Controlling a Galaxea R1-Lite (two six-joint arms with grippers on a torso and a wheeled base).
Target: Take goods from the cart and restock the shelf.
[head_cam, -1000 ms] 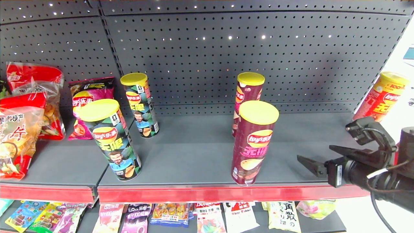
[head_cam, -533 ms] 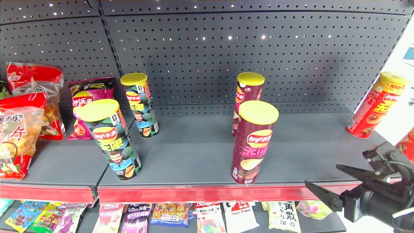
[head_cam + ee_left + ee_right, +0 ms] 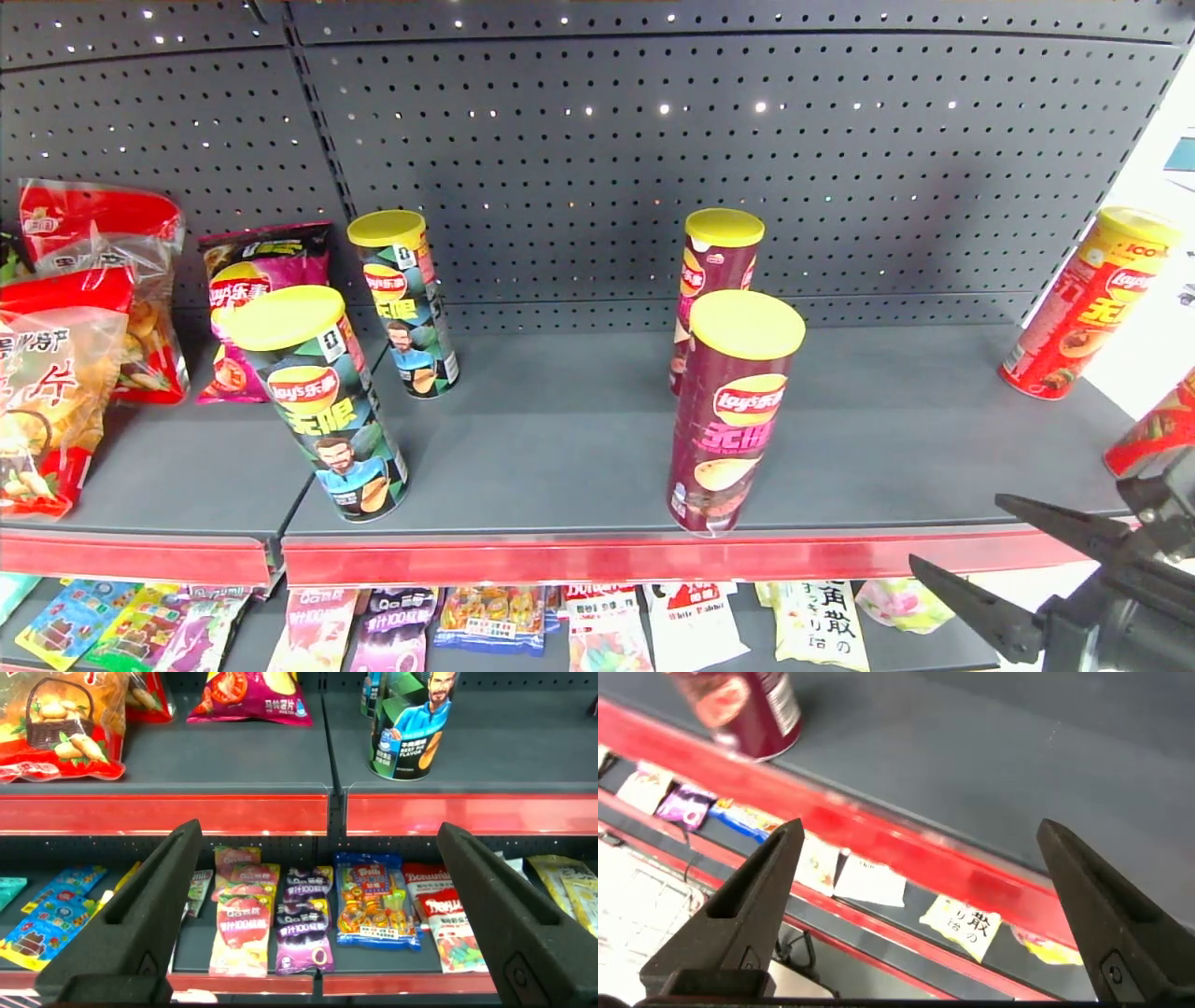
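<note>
The right gripper (image 3: 954, 529) hangs at the lower right of the head view, fingers spread wide and empty, just in front of the red front rail (image 3: 653, 557) of the grey metal shelf (image 3: 560, 439). The left gripper (image 3: 320, 829) is likewise spread and empty. A red cardboard chip canister (image 3: 1153, 434) sits at the right edge, just above the right gripper. A tall maroon chip canister with a yellow lid (image 3: 733, 411) stands mid-frame at the shelf's front lip. A careless swing of the spread fingers could clip either one and tip it off.
</note>
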